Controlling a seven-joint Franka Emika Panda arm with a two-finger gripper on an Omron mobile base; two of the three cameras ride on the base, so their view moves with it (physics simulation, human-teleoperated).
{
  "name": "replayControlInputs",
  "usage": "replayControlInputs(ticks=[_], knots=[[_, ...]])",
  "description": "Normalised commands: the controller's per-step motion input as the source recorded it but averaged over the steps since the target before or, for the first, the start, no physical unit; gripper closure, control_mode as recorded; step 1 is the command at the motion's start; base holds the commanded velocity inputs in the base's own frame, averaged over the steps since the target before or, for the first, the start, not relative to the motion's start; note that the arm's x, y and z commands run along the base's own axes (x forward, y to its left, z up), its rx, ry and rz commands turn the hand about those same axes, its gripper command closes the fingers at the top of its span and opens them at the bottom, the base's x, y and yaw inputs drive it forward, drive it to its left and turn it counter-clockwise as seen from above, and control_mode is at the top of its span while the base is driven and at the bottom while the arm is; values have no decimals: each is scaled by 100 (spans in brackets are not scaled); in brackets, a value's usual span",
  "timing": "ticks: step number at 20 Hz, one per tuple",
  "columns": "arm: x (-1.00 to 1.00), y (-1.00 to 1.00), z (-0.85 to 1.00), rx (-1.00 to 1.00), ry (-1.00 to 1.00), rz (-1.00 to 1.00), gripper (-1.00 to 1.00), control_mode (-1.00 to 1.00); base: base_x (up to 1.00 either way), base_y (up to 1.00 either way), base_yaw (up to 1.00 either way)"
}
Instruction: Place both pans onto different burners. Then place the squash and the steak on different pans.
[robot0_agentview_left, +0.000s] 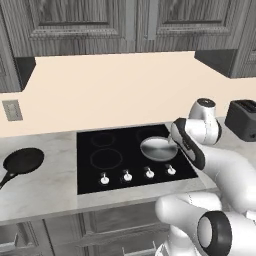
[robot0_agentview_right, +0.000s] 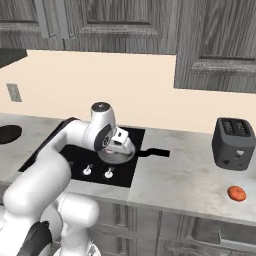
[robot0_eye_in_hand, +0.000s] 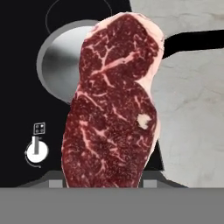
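Claw (robot0_eye_in_hand: 105, 181) of the white arm is clamped on the flat dark-red steak with whitish marbling (robot0_eye_in_hand: 111, 105), which hangs from it close before the hand camera, over the near edge of the shiny silver steel frying pan with a long black handle (robot0_agentview_left: 157, 148). That silver pan sits on the right-hand burner of the flat black glass cooktop (robot0_agentview_left: 95, 175), its handle reaching off the glass onto the grey marbled table (robot0_agentview_right: 190, 180).

As for progress, I judge the job under half done. One pan is on a burner. The all-black matte frying pan (robot0_agentview_left: 22, 161) lies on the table left of the cooktop, well apart from the glass, so it has yet to go on a burner. The thin grey ring burner (robot0_agentview_left: 106, 159) at the cooktop's front left is bare and would suit it. The steak is lifted and near its pan but not yet set down inside. The small roundish orange squash (robot0_agentview_right: 236, 193) rests on the table far right of the cooktop, in front of the dark toaster (robot0_agentview_right: 230, 143), untouched. Small white knobs (robot0_agentview_left: 127, 176) line the cooktop's front edge.
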Motion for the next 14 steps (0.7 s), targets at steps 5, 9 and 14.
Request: replayControlInputs(ticks=[5, 9, 14], knots=[[34, 20, -2, 0, 2, 3, 100, -100, 0, 0, 0], [8, 17, -19, 0, 0, 5, 100, -100, 0, 0, 0], [2, 8, -39, 0, 0, 3, 100, -100, 0, 0, 0]])
